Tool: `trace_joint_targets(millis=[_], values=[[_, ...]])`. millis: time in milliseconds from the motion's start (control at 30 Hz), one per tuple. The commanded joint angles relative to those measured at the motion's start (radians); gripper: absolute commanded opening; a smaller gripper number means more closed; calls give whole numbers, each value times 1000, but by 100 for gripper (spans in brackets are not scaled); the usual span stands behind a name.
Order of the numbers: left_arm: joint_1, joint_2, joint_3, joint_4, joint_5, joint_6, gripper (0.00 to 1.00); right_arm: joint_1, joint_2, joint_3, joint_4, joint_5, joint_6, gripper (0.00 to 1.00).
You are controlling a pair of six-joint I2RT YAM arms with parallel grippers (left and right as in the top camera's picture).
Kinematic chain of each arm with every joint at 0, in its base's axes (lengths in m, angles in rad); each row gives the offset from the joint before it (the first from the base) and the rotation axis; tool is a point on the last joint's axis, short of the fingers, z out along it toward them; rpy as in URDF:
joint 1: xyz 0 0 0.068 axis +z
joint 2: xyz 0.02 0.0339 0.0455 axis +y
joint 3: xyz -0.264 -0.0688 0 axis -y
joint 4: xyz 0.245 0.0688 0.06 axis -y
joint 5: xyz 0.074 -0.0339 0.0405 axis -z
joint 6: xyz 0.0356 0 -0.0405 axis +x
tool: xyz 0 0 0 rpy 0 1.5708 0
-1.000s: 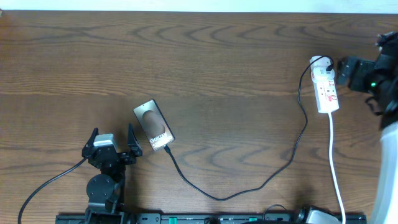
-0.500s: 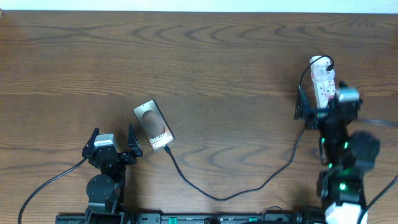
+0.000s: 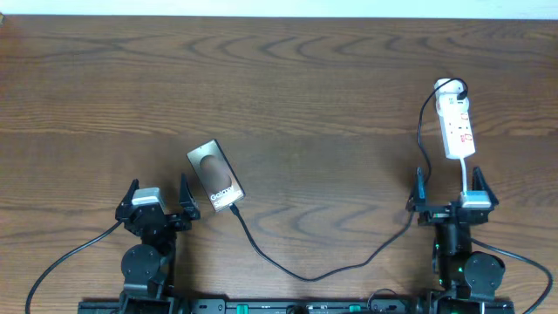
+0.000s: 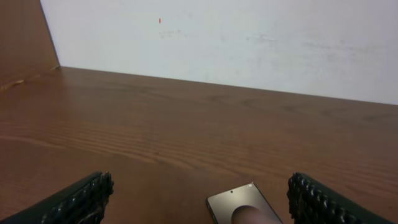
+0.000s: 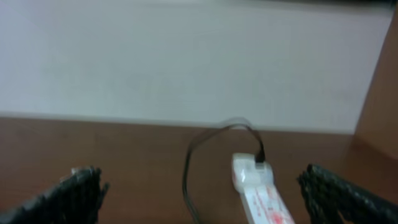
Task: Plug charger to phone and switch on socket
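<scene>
The phone lies flat left of centre, brown screen with an oval and white "Galaxy" text; its top end shows in the left wrist view. The thin black charger cable has its tip at the phone's near end and loops right up to a white plug on the white socket strip, also in the right wrist view. My left gripper is open and empty, left of the phone. My right gripper is open and empty, just below the socket.
The socket's white cord runs down toward the front edge past my right gripper. A thick black robot cable trails at front left. A white wall borders the table's far side.
My right arm has drawn back from the socket at the far right to the front of the table, below the strip. The left arm, phone and cable have not moved.
</scene>
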Motion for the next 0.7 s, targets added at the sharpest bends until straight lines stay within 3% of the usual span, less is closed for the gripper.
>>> trace_joint_targets(millis=[0, 133, 667], values=[[-1, -5, -23, -34, -7, 6, 92, 10, -55, -6, -93, 31, 19, 99], [-1, -5, -23, -34, -7, 6, 92, 11, -61, -6, -224, 84, 83, 99], [-1, -5, -23, -34, -7, 6, 92, 42, -61, -6, -225, 115, -11, 99]])
